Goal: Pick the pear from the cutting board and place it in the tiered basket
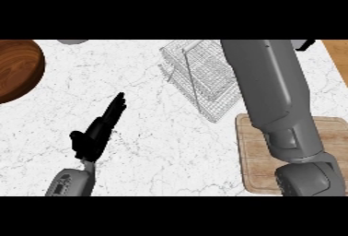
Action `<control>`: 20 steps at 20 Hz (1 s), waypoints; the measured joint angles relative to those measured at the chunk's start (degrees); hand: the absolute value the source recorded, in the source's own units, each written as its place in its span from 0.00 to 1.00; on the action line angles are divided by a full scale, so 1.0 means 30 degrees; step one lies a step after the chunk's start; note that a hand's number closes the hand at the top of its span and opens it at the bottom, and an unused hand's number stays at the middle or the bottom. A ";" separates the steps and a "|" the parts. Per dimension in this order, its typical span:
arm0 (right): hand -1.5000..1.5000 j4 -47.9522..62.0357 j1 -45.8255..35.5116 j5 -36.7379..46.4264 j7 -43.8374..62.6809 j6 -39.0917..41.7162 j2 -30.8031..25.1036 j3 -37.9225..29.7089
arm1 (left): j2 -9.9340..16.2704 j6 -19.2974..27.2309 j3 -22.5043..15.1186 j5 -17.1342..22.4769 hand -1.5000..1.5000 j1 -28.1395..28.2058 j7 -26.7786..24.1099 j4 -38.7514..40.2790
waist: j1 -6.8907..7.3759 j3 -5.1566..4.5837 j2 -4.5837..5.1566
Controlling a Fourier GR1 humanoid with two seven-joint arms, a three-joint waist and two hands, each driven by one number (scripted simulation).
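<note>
While the right forearm (279, 106) runs from the lower right edge up across the picture, it covers much of the wire basket (200, 76) and part of the cutting board (255, 159). The right hand itself barely shows: only a small black tip appears past the forearm at the upper right, so I cannot tell whether its fingers are spread or curled. The pear cannot be seen anywhere; whether it is hidden behind the forearm, in that hand or in the basket cannot be told.

The left hand (95, 133) shows at lower left over the white marble counter (149, 152), its fingers straight and pressed together, pointing up and to the right, the thumb sticking out to the left. It holds nothing and is well apart from the basket and the board.

The board lies at the lower right, just below the basket's near corner. A dark wooden round thing (17, 69) sits at the upper left edge, partly cut off. A small grey object (71, 41) peeks in at the top edge. No writing or label can be read on anything.
</note>
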 measured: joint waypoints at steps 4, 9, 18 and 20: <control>1.00 0.2286 -0.0902 -0.0850 -0.0933 -0.1993 0.0178 -0.0946 | 0.0100 -0.0176 0.0056 0.0008 0.50 0.0164 -0.0071 -0.0161 | 0.0082 0.0003 0.0012; 1.00 0.3906 -0.1894 -0.2666 -0.0686 -0.3795 0.0471 -0.2190 | -0.0079 -0.0104 -0.0085 -0.0081 0.50 0.0196 0.0271 -0.0449 | 0.0145 0.0004 0.0006; 0.00 0.5264 -0.2523 -0.5889 -0.1534 -0.7109 0.0562 -0.4539 | 0.0293 -0.0559 0.0387 0.0213 0.50 0.0345 0.0153 -0.0468 | 0.0080 0.0006 -0.0021; 0.00 0.5230 -0.2587 -0.5715 -0.1596 -0.7938 0.0445 -0.4351 | 0.0285 -0.0509 0.0432 0.0177 0.50 0.0569 0.0047 -0.0520 | -0.0071 0.0003 -0.0083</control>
